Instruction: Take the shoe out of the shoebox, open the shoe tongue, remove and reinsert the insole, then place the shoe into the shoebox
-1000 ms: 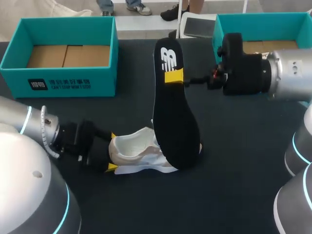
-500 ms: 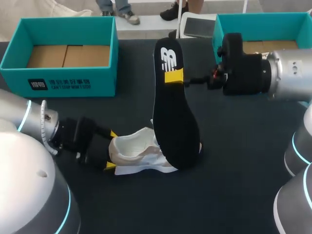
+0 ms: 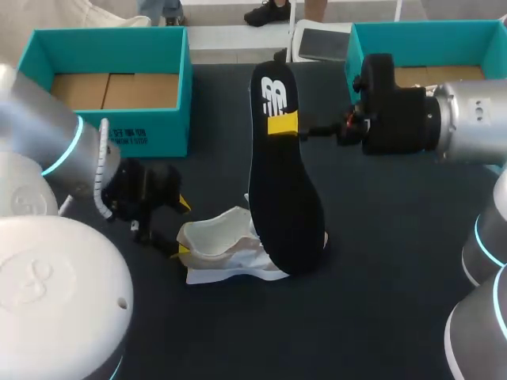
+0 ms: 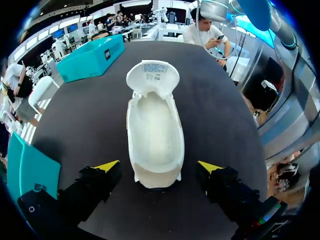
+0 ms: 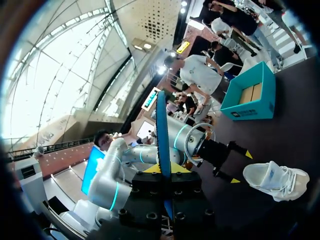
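Observation:
A white shoe [image 3: 226,249] lies on the dark table with its tongue [image 4: 152,77] folded open and its inside bare. My left gripper [image 3: 181,227] is open at the heel, one yellow tip on either side [image 4: 159,167], neither touching. The black insole [image 3: 281,182] stands tilted, its lower end hanging in the air. My right gripper [image 3: 283,124] is shut on the insole's upper part. In the right wrist view the insole [image 5: 162,130] shows edge-on between that gripper's fingers [image 5: 165,170], with the shoe [image 5: 276,180] beyond it.
An open teal shoebox [image 3: 158,131] with a cardboard floor stands at the back left. A second teal box [image 3: 412,28] stands at the back right, behind my right arm. Bare dark tabletop lies in front of and to the right of the shoe.
My left arm has swung up and toward the back, and its gripper has risen and turned slightly. The right arm, insole and shoe have stayed put.

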Available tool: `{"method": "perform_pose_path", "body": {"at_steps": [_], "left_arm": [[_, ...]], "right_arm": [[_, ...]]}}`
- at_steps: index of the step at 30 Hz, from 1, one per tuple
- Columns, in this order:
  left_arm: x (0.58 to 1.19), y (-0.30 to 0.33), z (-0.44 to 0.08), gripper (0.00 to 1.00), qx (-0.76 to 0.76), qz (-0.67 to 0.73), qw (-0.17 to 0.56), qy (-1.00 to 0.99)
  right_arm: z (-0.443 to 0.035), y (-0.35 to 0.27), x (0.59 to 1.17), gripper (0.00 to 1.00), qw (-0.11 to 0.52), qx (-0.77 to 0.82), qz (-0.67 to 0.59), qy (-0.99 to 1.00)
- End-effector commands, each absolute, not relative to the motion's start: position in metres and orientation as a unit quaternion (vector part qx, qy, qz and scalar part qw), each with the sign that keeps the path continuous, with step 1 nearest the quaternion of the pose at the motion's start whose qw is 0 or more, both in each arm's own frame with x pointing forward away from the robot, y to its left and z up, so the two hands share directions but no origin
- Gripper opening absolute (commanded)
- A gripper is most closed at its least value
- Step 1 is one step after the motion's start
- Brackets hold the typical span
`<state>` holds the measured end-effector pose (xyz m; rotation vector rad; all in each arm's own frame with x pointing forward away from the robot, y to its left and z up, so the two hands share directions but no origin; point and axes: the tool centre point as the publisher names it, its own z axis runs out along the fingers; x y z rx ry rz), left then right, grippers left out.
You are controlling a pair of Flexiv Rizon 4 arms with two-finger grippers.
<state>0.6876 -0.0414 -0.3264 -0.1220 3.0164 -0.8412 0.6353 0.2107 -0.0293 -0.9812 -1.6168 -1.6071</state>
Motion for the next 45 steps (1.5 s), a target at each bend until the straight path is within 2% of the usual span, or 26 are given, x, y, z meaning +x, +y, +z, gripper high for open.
{"method": "perform_pose_path", "body": {"at_steps": [1, 6, 18, 28, 45], "left_arm": [[0.684, -0.042, -0.322, 1.0, -0.045, -0.194, 0.003, 0.98], [0.687, -0.044, -0.327, 1.0, -0.054, -0.148, 0.001, 0.987], [0.687, -0.044, -0.327, 1.0, -0.054, -0.148, 0.001, 0.987], [0.684, -0.039, -0.317, 1.0, -0.081, -0.062, -0.003, 0.995], [0.696, -0.054, -0.319, 1.0, -0.087, -0.057, -0.008, 0.995]], "right_arm": [[-0.029, 0.214, 0.635, 0.0, 0.323, -0.376, -0.611, -0.617], [-0.029, 0.214, 0.635, 0.0, 0.323, -0.376, -0.611, -0.617], [-0.029, 0.214, 0.635, 0.0, 0.323, -0.376, -0.611, -0.617], [-0.029, 0.214, 0.635, 0.0, 0.323, -0.376, -0.611, -0.617], [-0.029, 0.214, 0.635, 0.0, 0.323, -0.376, -0.611, -0.617]]}}
